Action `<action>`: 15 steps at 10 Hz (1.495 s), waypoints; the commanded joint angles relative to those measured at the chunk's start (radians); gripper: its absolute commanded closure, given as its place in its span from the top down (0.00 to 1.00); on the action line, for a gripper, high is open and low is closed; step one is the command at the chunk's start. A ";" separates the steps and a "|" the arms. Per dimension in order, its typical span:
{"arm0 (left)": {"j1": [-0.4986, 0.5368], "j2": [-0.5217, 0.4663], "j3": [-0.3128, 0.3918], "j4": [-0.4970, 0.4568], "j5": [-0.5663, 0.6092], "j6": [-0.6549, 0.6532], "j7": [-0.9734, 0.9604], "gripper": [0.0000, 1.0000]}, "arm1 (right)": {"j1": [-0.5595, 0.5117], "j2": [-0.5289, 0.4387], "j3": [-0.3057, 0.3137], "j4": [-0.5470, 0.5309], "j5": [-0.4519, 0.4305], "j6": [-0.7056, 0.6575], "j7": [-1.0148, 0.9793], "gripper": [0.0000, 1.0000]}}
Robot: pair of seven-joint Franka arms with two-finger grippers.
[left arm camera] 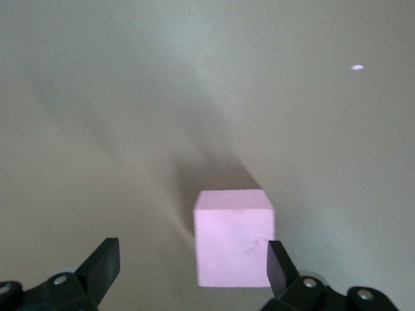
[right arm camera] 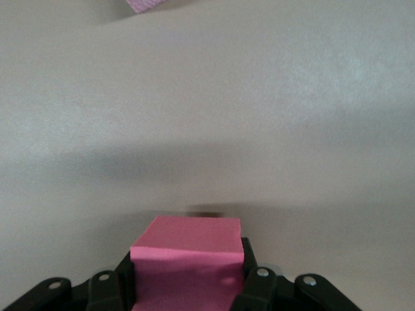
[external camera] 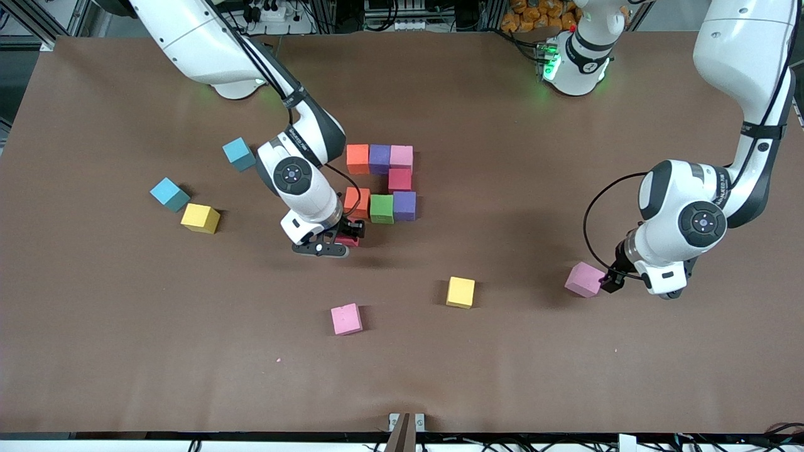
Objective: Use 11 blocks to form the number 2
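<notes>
Front view: the right gripper (external camera: pixel 342 240) hangs just nearer the camera than the seven-cube partial number 2 (external camera: pixel 383 182) at mid-bench; the left gripper (external camera: pixel 609 280) hovers over a pink cube (external camera: pixel 584 279) toward the left arm's end.

Left wrist view: fingers (left arm camera: pixel 280 262) spread wide about that cube (left arm camera: pixel 233 236).

Right wrist view: fingers (right arm camera: pixel 249 275) clamp a red block (right arm camera: pixel 187 262).

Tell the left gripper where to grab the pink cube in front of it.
The pink cube is rotated on the table and stands free. Likely best: the open left gripper comes straight down, one finger on each of two parallel side faces, wrist turned to match.
</notes>
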 commanded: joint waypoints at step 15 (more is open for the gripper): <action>-0.020 0.124 0.014 -0.005 -0.004 0.113 -0.100 1.00 | 0.069 0.061 -0.032 0.016 -0.121 0.006 0.092 0.26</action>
